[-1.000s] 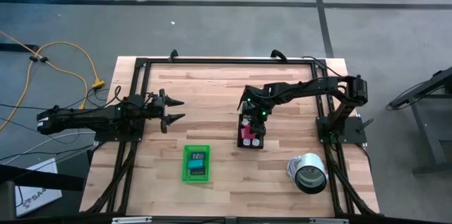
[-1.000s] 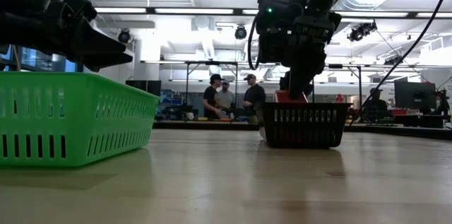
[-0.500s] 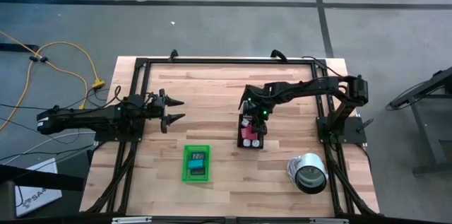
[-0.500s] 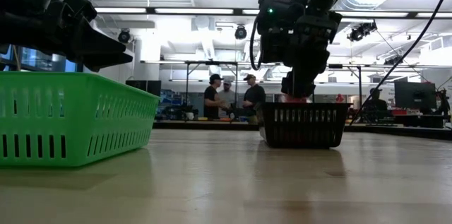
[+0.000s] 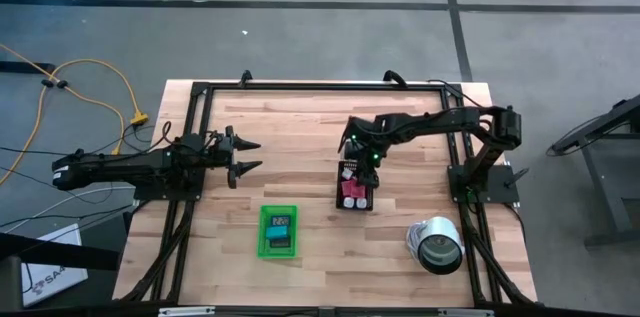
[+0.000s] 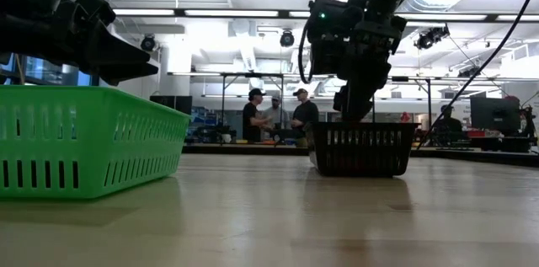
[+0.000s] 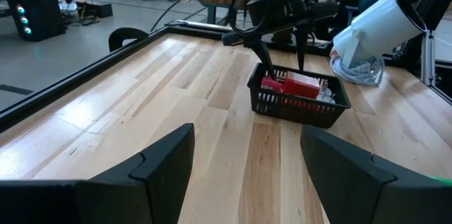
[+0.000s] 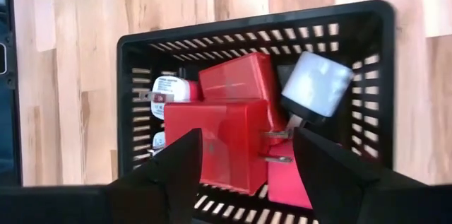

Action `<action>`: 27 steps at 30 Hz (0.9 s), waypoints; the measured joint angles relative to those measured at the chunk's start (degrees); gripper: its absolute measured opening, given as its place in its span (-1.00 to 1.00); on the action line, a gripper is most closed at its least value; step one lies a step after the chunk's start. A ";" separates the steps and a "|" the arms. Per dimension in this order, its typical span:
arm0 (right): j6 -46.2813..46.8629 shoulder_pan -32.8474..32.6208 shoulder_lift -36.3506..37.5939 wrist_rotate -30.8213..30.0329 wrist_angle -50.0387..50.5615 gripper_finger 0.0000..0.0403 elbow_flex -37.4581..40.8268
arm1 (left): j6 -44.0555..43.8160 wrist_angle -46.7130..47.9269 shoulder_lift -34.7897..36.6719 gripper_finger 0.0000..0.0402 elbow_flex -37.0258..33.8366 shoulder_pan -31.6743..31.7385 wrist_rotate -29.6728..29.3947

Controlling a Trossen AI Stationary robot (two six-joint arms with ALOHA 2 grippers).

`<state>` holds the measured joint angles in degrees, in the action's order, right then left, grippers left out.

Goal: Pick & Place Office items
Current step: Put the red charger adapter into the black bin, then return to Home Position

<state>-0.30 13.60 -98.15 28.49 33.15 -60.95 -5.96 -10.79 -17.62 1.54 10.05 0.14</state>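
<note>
A black slotted basket [image 8: 254, 22] holds the office items: two red blocks [image 8: 215, 136], a white plug piece [image 8: 169, 93] and a white-faced dark piece [image 8: 316, 86]. My right gripper [image 8: 244, 174] hangs open just above them, pointing down, one finger on either side of the nearer red block. It stands over the basket [image 5: 340, 197] in the high view and dips toward it in the left wrist view [image 7: 282, 61]. My left gripper [image 5: 248, 155] waits open above the table's left part, with nothing between its fingers [image 7: 244, 160].
A green tray [image 5: 262, 237] with dark and light blue pieces sits near the table's near edge, left of the basket. A shiny can [image 5: 437, 244] lies at the near right. A black frame runs around the table. People stand far behind in the low view.
In the low view a red piece showed under my right gripper just above the basket's rim. It has sunk lower and no longer shows above the rim. The gripper has stayed over the basket.
</note>
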 joint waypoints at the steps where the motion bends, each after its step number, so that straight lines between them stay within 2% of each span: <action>1: 0.02 0.20 0.00 0.00 0.00 0.03 0.00 | 0.00 0.00 0.01 0.26 0.00 0.01 0.00; 12: -1.86 2.35 0.02 0.12 -0.25 0.03 -0.17 | -0.01 0.00 -0.01 0.26 0.00 -0.01 0.00; 17: -3.49 2.30 0.07 -0.25 1.75 0.03 -2.63 | 0.00 0.00 -0.01 0.26 0.00 0.01 0.00; 27: -4.46 0.55 3.53 -5.03 5.71 0.03 -8.98 | 0.00 0.00 0.01 0.26 0.00 0.01 0.00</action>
<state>-4.76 14.15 -94.62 23.46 38.86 -69.93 -5.96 -10.79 -17.61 1.54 10.06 0.14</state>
